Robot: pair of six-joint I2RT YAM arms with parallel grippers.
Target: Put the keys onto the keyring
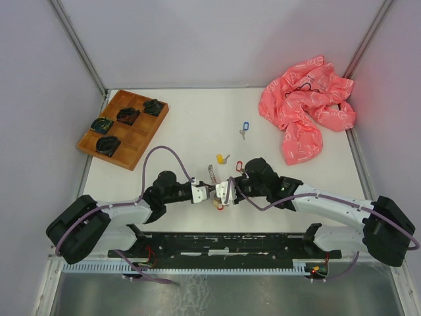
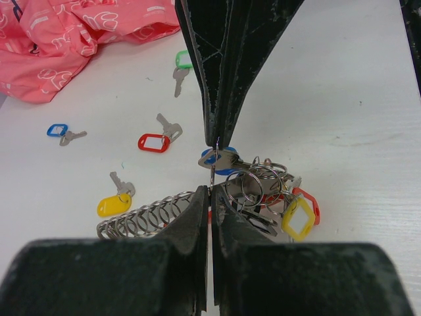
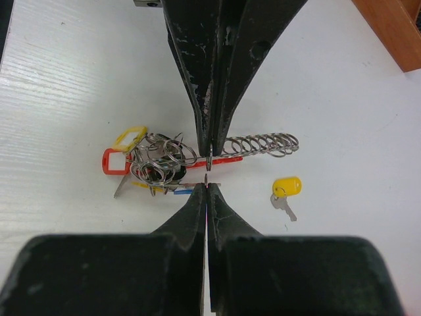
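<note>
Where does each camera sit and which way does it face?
Top camera: above and behind the arms, looking down on the table; both arms show, left gripper and right gripper meeting at the keyring.
Left wrist camera: on the left arm, facing right toward the pink cloth; its shut gripper below.
Right wrist camera: on the right arm, facing left toward the wooden tray; its shut gripper below.
Both wrist views share the keyring and the loose yellow-tagged key.

Loose tagged keys near silvery clustered keyring
</note>
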